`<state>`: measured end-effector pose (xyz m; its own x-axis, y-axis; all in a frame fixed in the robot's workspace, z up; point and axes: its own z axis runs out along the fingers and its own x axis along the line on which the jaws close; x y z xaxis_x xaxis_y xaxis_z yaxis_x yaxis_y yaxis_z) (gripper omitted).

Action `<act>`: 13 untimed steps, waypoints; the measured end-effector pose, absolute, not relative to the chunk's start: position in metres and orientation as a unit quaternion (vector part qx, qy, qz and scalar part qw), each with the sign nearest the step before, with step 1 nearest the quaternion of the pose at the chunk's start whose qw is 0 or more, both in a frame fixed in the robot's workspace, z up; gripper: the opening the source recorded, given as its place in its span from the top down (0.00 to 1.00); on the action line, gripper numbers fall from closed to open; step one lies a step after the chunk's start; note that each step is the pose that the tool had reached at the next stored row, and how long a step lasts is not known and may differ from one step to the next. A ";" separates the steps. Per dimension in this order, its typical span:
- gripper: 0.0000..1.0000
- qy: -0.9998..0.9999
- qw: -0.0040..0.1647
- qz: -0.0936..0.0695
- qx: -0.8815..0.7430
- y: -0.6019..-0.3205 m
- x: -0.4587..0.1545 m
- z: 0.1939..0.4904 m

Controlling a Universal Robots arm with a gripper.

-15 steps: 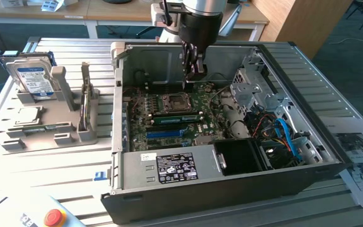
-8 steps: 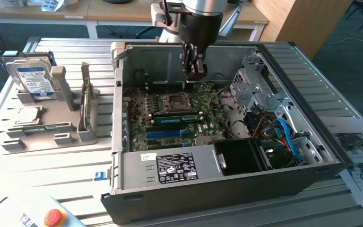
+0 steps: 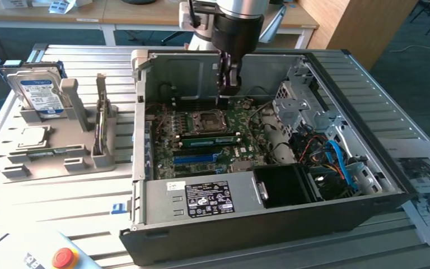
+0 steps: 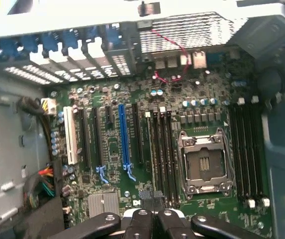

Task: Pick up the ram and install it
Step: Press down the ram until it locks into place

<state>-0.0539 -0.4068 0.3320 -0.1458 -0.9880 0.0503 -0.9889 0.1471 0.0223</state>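
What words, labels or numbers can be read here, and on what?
No text reads clearly.
Hard drive: blue-white label, print too small.
Power supply: black label with white marks, too small.
Paper sheets: print blurred.
Red button: no lettering shows.
Motherboard: markings too blurred.

A silver-grey cylindrical wrist section is seen at the far end of the arm, joined to a glossy black rounded housing below it. A white block with dark fittings is fixed to the housing on the exterior view's left. From the housing a narrow black tool (image 3: pixel 228 84) is extended, formed of two slim dark fingers (image 3: pixel 233 78). In the wrist view, black rounded linkage arms with round silver-rimmed pivot screws are shown flanking the tool (image 4: pixel 152 215).
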 end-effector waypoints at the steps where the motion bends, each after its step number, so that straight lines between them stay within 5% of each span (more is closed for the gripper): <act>1: 0.90 -0.763 0.026 0.008 0.646 -0.407 -0.054 0.332; 13: 0.90 -0.829 0.027 0.005 0.559 -0.407 -0.054 0.332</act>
